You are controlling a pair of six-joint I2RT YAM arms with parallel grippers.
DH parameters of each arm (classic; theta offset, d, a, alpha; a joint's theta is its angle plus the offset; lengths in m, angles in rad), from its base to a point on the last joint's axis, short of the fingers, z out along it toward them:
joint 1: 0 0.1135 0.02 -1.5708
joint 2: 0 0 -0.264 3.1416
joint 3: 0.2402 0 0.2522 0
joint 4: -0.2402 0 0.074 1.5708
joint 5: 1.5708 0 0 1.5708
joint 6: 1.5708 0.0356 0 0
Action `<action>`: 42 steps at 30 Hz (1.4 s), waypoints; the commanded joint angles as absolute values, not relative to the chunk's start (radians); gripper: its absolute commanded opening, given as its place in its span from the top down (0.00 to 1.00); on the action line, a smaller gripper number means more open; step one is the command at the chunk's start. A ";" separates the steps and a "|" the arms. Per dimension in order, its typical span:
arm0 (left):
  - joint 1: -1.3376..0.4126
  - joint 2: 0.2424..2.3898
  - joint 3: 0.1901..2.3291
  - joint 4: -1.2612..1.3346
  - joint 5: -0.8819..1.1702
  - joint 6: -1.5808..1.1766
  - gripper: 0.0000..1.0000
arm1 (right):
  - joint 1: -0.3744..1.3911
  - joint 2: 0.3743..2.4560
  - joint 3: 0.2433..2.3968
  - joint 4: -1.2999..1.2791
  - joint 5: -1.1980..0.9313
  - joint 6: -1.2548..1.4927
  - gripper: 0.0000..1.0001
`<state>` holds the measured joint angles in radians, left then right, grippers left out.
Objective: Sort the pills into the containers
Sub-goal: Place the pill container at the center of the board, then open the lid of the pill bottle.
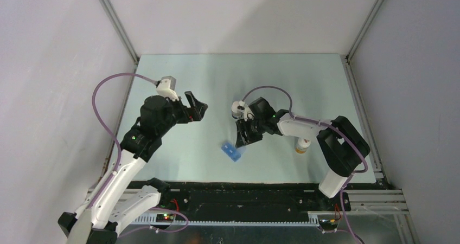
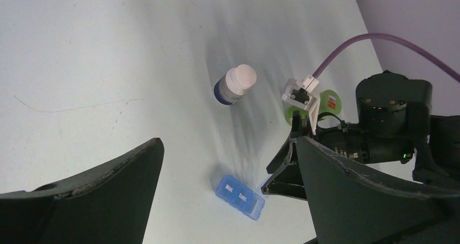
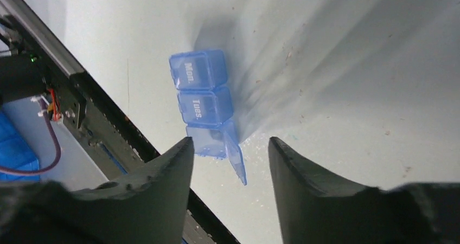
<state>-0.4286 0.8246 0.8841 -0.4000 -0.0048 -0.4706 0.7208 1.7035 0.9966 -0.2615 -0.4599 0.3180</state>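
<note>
The containers are the compartments of a small translucent blue pill box (image 1: 232,152) (image 3: 203,87) lying on the table near the front edge. Its "Mon." and "Tues." lids are shut. The third lid (image 3: 237,157) stands open, and that compartment (image 2: 256,206) is at the box's end. My right gripper (image 3: 230,141) (image 1: 242,140) hovers open just over that end, the raised lid between its fingers without touching either. My left gripper (image 2: 228,141) (image 1: 198,106) is wide open and holds nothing, up and to the left of the box. No pills show in any view.
A white-capped bottle with a blue label (image 2: 234,85) (image 1: 237,109) stands behind the box. A green round bottle (image 2: 328,100) stands by the right wrist. Another white-capped bottle (image 1: 301,145) stands under the right forearm. The table's front rail (image 3: 108,119) runs close to the box.
</note>
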 commanded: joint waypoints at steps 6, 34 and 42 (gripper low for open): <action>-0.422 0.812 0.878 -0.357 0.100 -0.444 0.00 | 0.679 1.498 1.065 -0.383 -0.263 0.385 0.33; -0.432 0.836 0.887 -0.307 0.236 -0.404 0.01 | 0.392 1.139 0.836 -0.802 0.417 0.718 0.13; -0.431 0.832 0.887 -0.308 0.256 -0.433 0.01 | 0.408 1.185 0.792 -0.781 0.429 0.772 0.22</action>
